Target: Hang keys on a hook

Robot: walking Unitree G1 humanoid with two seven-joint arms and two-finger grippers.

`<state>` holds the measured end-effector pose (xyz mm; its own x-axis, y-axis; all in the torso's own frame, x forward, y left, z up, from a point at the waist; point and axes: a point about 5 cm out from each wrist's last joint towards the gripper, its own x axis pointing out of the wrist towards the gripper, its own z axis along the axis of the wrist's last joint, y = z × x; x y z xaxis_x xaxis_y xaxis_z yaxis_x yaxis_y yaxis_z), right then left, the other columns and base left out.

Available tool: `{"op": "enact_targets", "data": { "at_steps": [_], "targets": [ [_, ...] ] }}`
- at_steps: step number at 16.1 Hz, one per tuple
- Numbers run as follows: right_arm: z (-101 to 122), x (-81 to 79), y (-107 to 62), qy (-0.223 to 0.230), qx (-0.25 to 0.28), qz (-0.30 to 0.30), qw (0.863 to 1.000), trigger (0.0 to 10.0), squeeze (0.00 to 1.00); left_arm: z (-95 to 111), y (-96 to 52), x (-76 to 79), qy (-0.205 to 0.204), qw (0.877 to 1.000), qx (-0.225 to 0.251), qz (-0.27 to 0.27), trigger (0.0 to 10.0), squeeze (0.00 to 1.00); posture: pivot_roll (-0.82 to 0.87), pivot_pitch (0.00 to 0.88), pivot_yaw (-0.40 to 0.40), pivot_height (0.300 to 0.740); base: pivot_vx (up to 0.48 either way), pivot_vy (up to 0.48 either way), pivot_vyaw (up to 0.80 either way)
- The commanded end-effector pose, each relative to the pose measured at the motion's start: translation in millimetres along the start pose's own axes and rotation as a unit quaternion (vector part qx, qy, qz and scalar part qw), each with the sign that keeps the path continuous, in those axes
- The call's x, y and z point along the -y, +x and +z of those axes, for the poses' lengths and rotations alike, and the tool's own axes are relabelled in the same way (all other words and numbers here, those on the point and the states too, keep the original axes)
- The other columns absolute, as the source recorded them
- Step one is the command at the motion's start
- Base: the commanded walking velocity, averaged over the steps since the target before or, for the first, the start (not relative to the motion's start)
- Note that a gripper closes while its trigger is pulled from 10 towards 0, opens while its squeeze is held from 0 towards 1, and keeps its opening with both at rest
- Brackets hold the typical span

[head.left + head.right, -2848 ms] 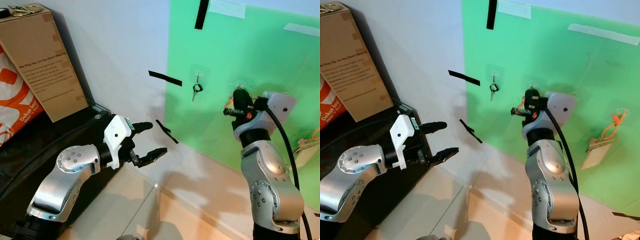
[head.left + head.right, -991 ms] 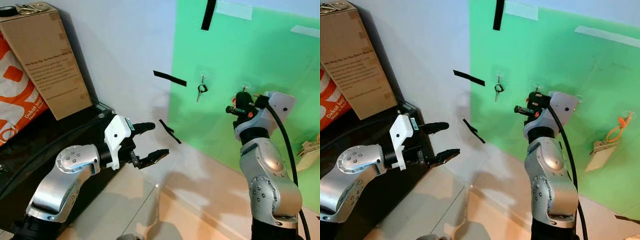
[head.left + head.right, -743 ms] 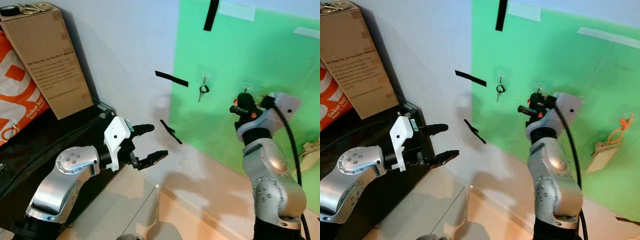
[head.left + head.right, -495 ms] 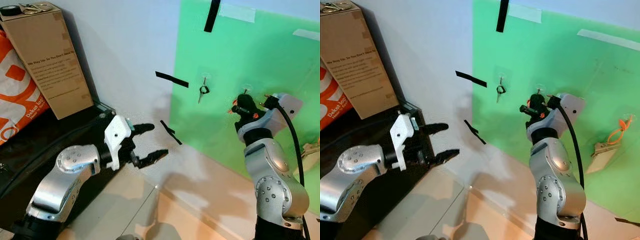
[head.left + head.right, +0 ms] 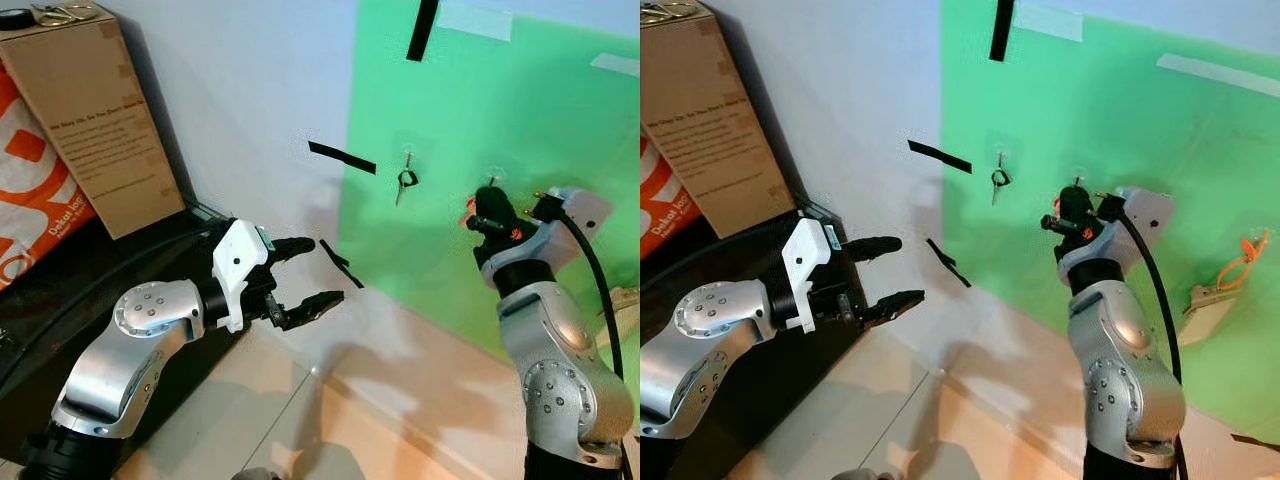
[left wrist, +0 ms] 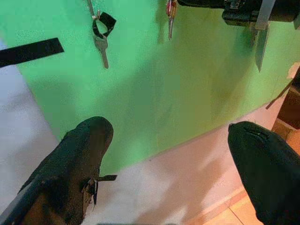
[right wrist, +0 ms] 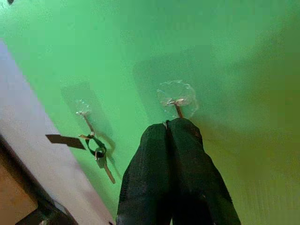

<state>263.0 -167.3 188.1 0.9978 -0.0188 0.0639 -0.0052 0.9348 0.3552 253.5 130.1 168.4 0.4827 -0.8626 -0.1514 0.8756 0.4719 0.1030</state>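
Since a moment ago, left gripper (image 5: 314,272) is sitting slightly further forward and higher, fingers spread wide, holding nothing, near the black tape strips (image 5: 342,157) on the white wall (image 5: 250,90). Farther off, right gripper (image 7: 174,129) is pressing against the green board (image 5: 500,110) just under a clear hook (image 7: 176,100), fingers pinched together on red-tagged keys (image 6: 170,10). Beyond, to its left, another key (image 5: 402,181) is hanging on a second hook (image 7: 83,108).
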Motion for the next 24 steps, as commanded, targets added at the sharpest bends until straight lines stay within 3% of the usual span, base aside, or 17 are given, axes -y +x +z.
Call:
{"op": "enact_targets", "data": {
  "at_steps": [1, 7, 10, 15, 18, 20, 24],
  "targets": [
    [2.1, 1.5, -3.5, -0.005, 0.002, -0.003, 1.0, 10.0, 0.0, 4.0, -0.6, 1.8, 0.005, 1.0, 0.003, -0.003, 10.0, 0.0, -0.04, 0.0, 0.031, 0.74, 0.0, 0.0, 0.0],
    [6.1, 6.3, -5.5, -0.056, 0.011, -0.015, 0.998, 10.0, 0.0, 3.5, 0.5, 3.0, 0.003, 1.0, 0.001, -0.005, 10.0, 0.0, -0.04, 0.0, 0.03, 0.74, 0.0, 0.0, 0.0],
    [15.7, 1.8, -5.2, -0.027, 0.047, 0.011, 0.998, 10.0, 0.0, 3.5, 0.9, 2.3, 0.003, 1.0, 0.002, -0.002, 10.0, 0.0, -0.04, 0.0, 0.022, 0.74, 0.0, 0.0, 0.0],
    [8.9, -3.4, -4.3, 0.042, 0.031, 0.038, 0.998, 10.0, 0.0, 1.6, 0.2, 3.0, -0.002, 1.0, 0.003, 0.004, 10.0, 0.0, -0.03, 0.0, 0.007, 0.74, 0.0, 0.0, 0.0],
    [4.3, -5.8, -3.6, 0.018, 0.014, 0.043, 0.999, 10.0, 0.0, 0.9, 0.3, 2.2, -0.004, 1.0, 0.004, 0.005, 10.0, 0.0, -0.04, 0.0, 0.014, 0.74, 0.0, 0.0, 0.0],
    [-1.0, -7.5, -0.7, -0.035, -0.009, 0.041, 0.999, 10.0, 0.0, 0.7, 1.8, 0.9, -0.003, 1.0, 0.005, 0.004, 10.0, 0.0, -0.04, 0.0, 0.018, 0.74, 0.0, 0.0, 0.0],
    [6.0, -1.4, 3.6, -0.014, 0.013, -0.005, 1.0, 10.0, 0.0, 0.2, 2.0, 0.3, -0.003, 1.0, 0.005, 0.004, 10.0, 0.0, -0.04, 0.0, 0.016, 0.74, 0.0, 0.0, 0.0]
  ]
}}
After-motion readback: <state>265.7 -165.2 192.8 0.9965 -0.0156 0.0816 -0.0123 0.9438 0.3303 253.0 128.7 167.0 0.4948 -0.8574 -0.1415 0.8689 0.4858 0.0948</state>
